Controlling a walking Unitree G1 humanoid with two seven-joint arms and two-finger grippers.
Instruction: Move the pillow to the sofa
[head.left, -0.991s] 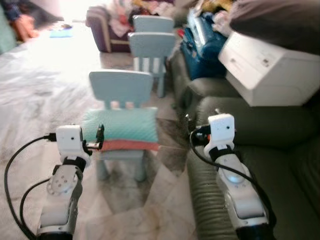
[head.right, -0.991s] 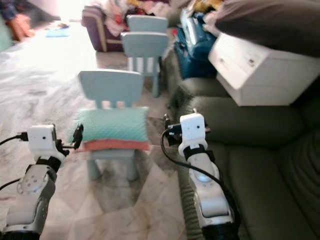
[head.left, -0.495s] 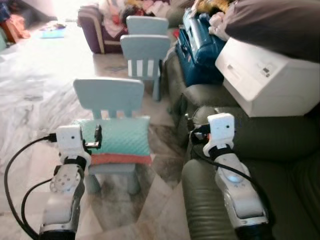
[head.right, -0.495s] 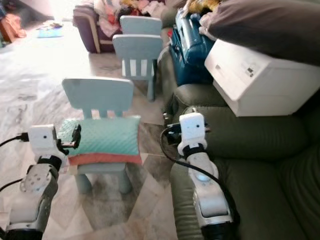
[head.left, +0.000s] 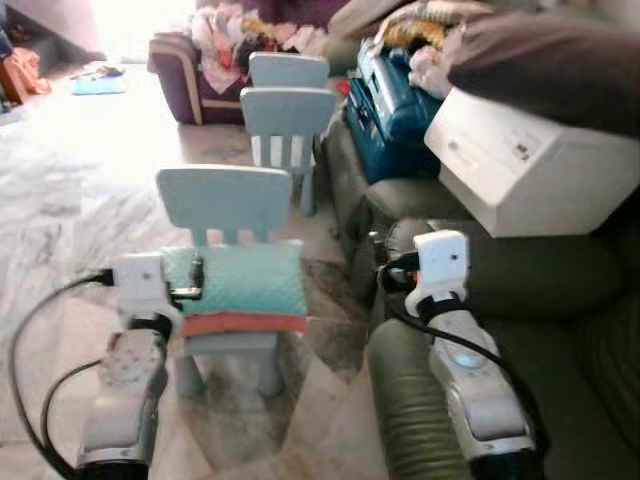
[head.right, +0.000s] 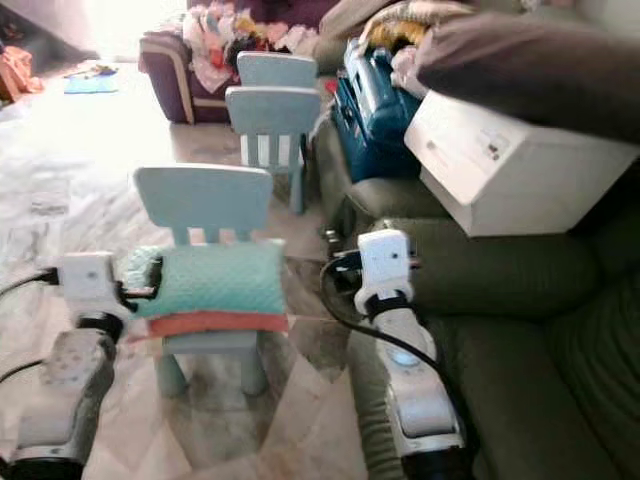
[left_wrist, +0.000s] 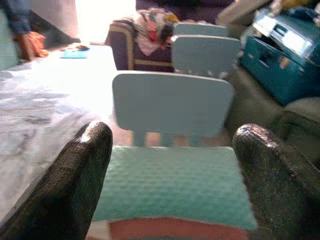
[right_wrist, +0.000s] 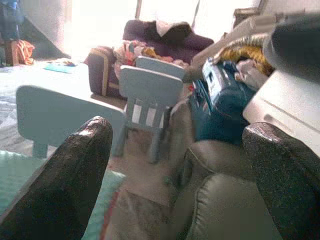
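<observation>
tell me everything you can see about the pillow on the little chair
The pillow is a soft rectangle with a mint-green, dimpled or quilted-looking top and a coral-red band along its front edge. It lies flat on the seat of the nearest pale blue child's chair, its back edge against the backrest slats, overhanging the seat on both sides. The left pincer, fingers open, sits at its left end; whether it touches is unclear. The right pincer is apart from it, over the green sofa arm.
</observation>
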